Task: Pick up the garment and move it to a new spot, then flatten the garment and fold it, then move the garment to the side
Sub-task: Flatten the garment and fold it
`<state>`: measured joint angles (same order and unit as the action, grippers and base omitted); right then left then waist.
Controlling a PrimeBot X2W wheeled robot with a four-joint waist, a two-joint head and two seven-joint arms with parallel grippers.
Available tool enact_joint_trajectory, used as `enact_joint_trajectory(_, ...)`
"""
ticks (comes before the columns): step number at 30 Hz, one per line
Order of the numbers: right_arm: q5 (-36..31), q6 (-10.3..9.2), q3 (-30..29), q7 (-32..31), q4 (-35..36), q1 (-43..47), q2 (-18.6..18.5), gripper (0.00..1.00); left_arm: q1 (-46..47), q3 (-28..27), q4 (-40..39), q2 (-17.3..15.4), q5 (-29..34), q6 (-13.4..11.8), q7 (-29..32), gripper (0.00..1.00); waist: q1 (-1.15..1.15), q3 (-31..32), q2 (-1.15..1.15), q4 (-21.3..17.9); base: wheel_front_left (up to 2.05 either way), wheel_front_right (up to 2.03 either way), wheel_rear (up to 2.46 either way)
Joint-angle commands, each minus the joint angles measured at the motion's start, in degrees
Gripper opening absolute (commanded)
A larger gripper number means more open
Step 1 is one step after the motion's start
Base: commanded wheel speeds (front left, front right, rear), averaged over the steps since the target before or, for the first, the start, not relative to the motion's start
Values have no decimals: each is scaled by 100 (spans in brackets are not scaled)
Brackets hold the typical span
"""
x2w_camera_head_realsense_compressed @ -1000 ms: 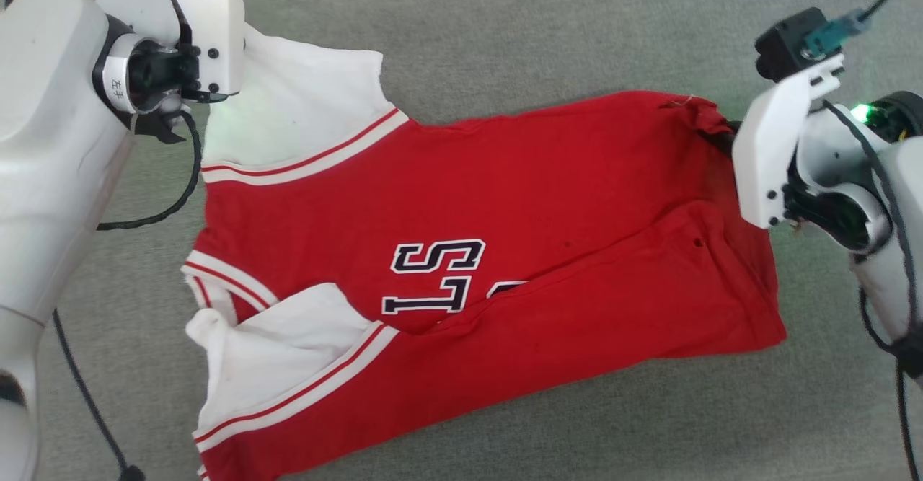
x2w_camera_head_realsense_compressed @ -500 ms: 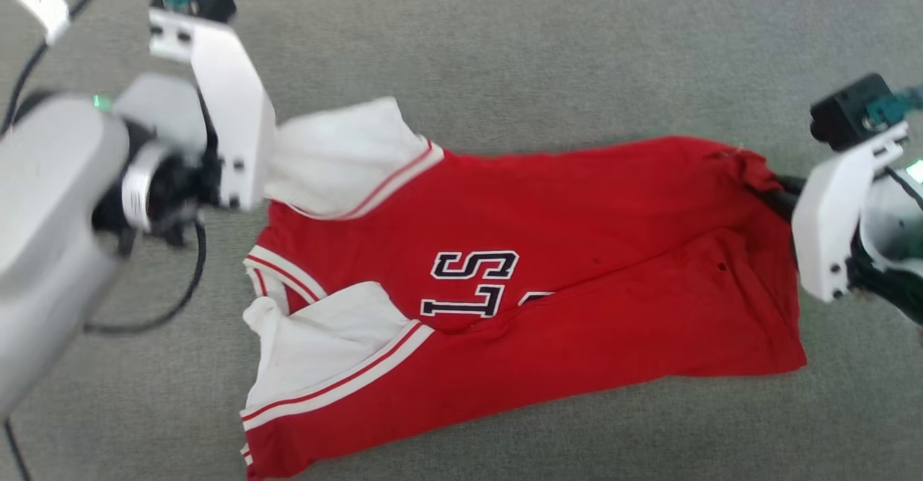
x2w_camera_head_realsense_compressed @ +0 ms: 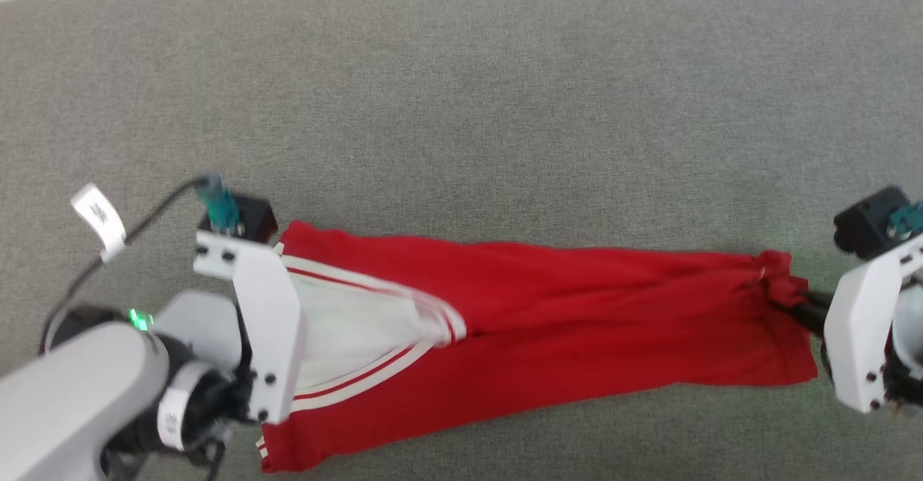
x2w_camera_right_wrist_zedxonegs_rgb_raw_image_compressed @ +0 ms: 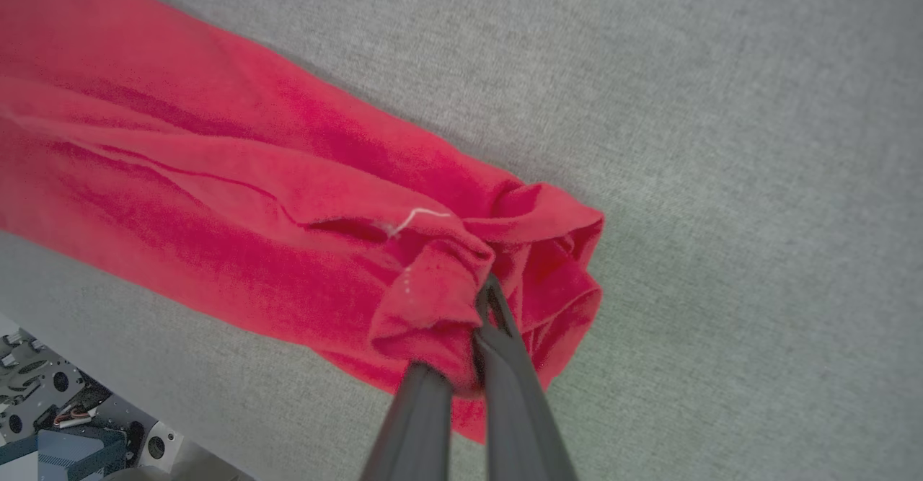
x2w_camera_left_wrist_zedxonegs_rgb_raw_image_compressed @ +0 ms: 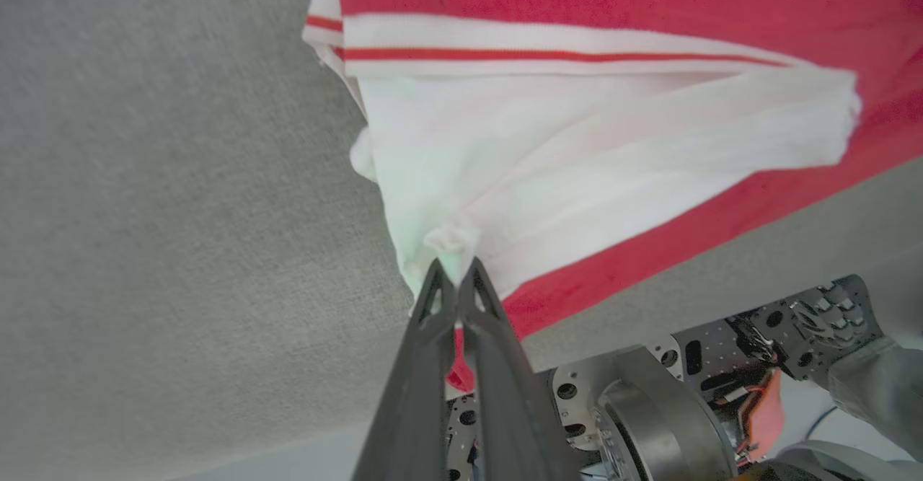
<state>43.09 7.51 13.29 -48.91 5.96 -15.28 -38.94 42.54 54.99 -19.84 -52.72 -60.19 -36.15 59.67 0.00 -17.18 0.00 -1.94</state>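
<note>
The garment (x2w_camera_head_realsense_compressed: 577, 322), a red jersey with white sleeves and striped trim, is stretched in a long narrow band between my two grippers over the grey surface. In the left wrist view my left gripper (x2w_camera_left_wrist_zedxonegs_rgb_raw_image_compressed: 453, 273) is shut on a bunched bit of the white sleeve (x2w_camera_left_wrist_zedxonegs_rgb_raw_image_compressed: 548, 156). The right gripper (x2w_camera_right_wrist_zedxonegs_rgb_raw_image_compressed: 483, 304) is shut on the gathered red hem (x2w_camera_right_wrist_zedxonegs_rgb_raw_image_compressed: 433, 286), and its dark fingers (x2w_camera_head_realsense_compressed: 809, 311) also show at the garment's right end in the head view. The chest print is hidden in the fold.
Grey fabric surface (x2w_camera_head_realsense_compressed: 461, 106) runs all around the garment, with its pale far edge along the top of the head view. My metal base (x2w_camera_left_wrist_zedxonegs_rgb_raw_image_compressed: 649, 409) shows beyond the near edge in the left wrist view, and a cable with a white tag (x2w_camera_head_realsense_compressed: 97, 214) hangs by the left arm.
The head camera has shifted. Both grippers have kept their grip and drawn the garment's far edge over the printed chest. The spread shirt is now a narrow folded band, its letters covered.
</note>
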Motion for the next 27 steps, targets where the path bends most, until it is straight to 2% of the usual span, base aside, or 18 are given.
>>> enact_joint_trajectory(1,-13,-4,-63,-28,18,117,68,0,-167,9,13,10,-67,-80,-68,0,0,9,0,4,0,0,0)
enact_joint_trajectory(5,-196,-4,-184,75,-134,272,268,0,-547,1,291,204,-262,-26,-318,0,0,38,0,24,0,0,0)
enact_joint_trajectory(6,-209,-4,-197,120,-207,289,340,29,-593,-44,380,282,-300,37,-437,36,0,53,0,27,0,0,0)
enact_joint_trajectory(7,-207,-4,-180,152,-230,285,421,61,-627,-91,477,340,-319,92,-563,81,0,69,0,28,0,0,0)
enact_joint_trajectory(8,-265,-2,-177,180,-260,275,433,100,-662,-126,592,381,-316,157,-687,100,0,88,0,35,0,0,0)
enact_joint_trajectory(12,-243,-2,-253,173,-350,348,598,100,-821,-314,887,499,-425,360,-1124,100,0,194,0,54,0,0,0)
enact_joint_trajectory(17,-136,-2,-537,103,-262,506,681,100,-1070,-589,831,549,-536,553,-1720,100,0,300,0,87,0,0,0)
enact_joint_trajectory(27,-150,-2,-1243,-156,-467,671,782,100,-1627,-1269,786,597,-260,1087,-3688,100,0,392,0,242,0,0,0)
